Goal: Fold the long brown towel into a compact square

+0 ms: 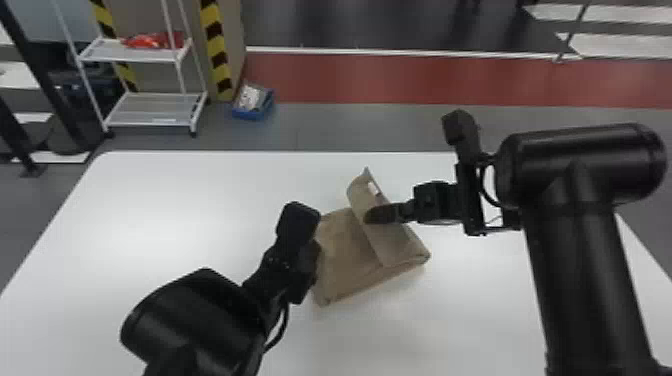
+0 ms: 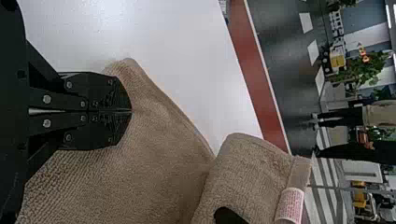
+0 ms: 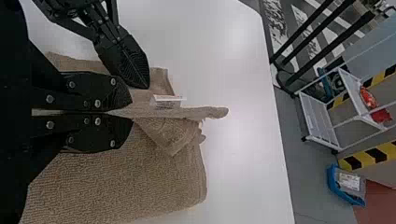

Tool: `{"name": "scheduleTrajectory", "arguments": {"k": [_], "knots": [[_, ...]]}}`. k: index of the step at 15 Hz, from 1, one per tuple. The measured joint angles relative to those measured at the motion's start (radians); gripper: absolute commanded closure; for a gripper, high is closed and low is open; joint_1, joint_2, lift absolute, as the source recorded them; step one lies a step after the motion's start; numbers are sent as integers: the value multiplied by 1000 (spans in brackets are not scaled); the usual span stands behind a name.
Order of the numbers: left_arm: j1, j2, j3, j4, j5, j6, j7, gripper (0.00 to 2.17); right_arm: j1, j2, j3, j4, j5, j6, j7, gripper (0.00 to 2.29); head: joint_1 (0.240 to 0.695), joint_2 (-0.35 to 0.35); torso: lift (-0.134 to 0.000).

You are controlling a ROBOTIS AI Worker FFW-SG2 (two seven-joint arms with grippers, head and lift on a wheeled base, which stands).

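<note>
Towel (image 1: 344,250), part-folded | right claw (image 3: 132,112): grasping flap (image 1: 394,244) | left claw (image 2: 131,110): clenched, left side | I'd lower flap leftward, edges matched, then release

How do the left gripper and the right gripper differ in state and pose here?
The right gripper is closed on a raised flap of the towel, while the left gripper is closed with no fabric visible between its fingers.
In the head view, the right gripper reaches in from the right, over the flap; the left gripper is at the towel's left edge.
Both have their fingers drawn together.
</note>
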Motion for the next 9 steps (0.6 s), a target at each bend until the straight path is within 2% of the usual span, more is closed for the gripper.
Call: {"name": "scheduleTrajectory", "arguments": {"k": [9], "knots": [[0, -12, -25, 8, 0, -3, 6, 2132, 8, 0, 1, -25, -30, 0, -1, 1511, 695, -46, -125]]}}
